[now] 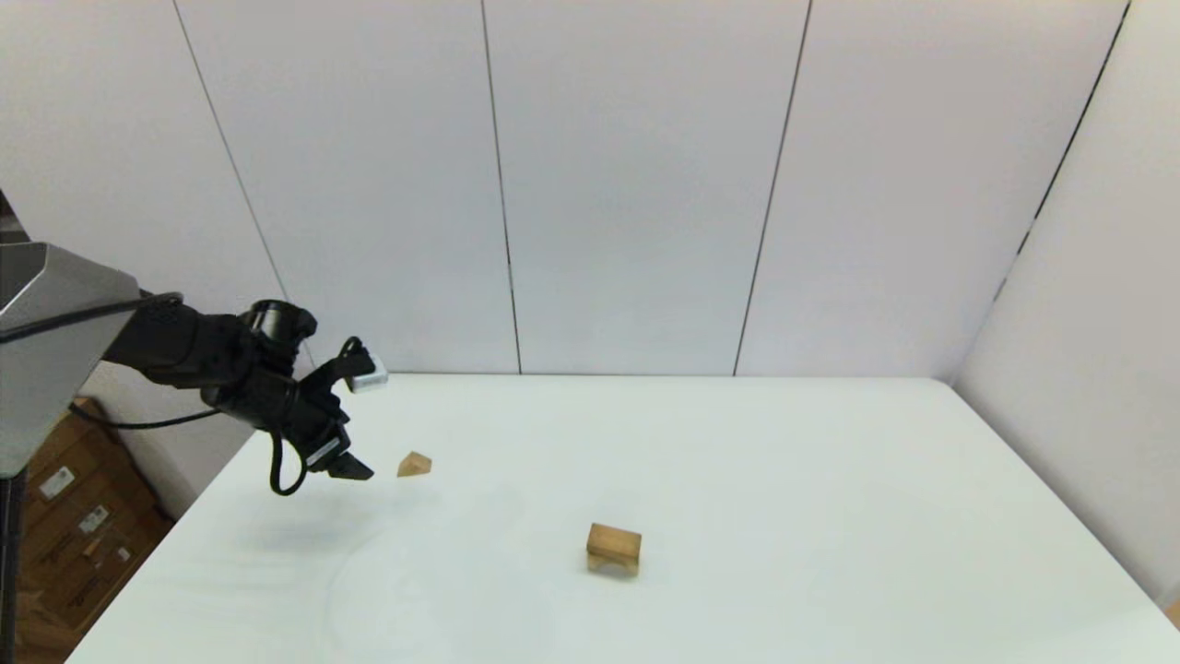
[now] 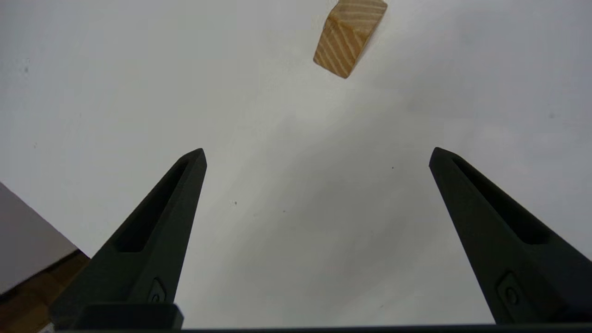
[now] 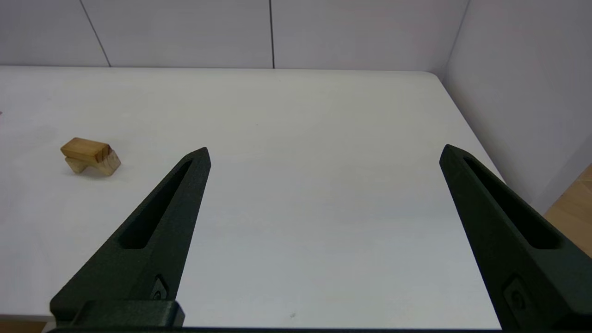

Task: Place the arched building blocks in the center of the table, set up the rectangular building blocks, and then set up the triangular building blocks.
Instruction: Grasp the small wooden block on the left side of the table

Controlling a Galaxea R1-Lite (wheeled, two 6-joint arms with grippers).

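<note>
Left tool [image 1: 355, 468] hangs over the left part of the table [image 1: 784, 516], above the surface, fingers spread wide with nothing between them. In its wrist view the two black fingers [image 2: 157, 231] stand far apart and only bare white tabletop [image 2: 296, 208] shows between them.

The triangular building blocks [image 1: 414, 464]: one small light-wood wedge, lying on the table just beside the left tool's tip, towards the centre, not touched. In the left wrist view the wedge [image 2: 349, 37] sits beyond the fingertips, clear of both, with striped grain on its end face.

The arched building blocks [image 1: 613, 561]: standing near the middle of the table, cut-out facing down, feet on the surface. The rectangular building blocks [image 1: 615, 542]: a solid bar lying flat on top of the arch, slightly darker in tone. The right wrist view shows the pair as a stack, bar [image 3: 85, 149] above, arch [image 3: 95, 165] beneath, the curved opening visible under the bar. The stack is well apart from the wedge and from both tools.

Right tool [image 3: 323, 152]: out of the head view. Its own camera shows the fingers spread wide, empty, held above the near right part of the table [image 3: 323, 115] and facing across it towards the far wall, the stack off to one side.

Cardboard boxes [image 1: 74, 544] sit on the floor beyond the table's left edge.
</note>
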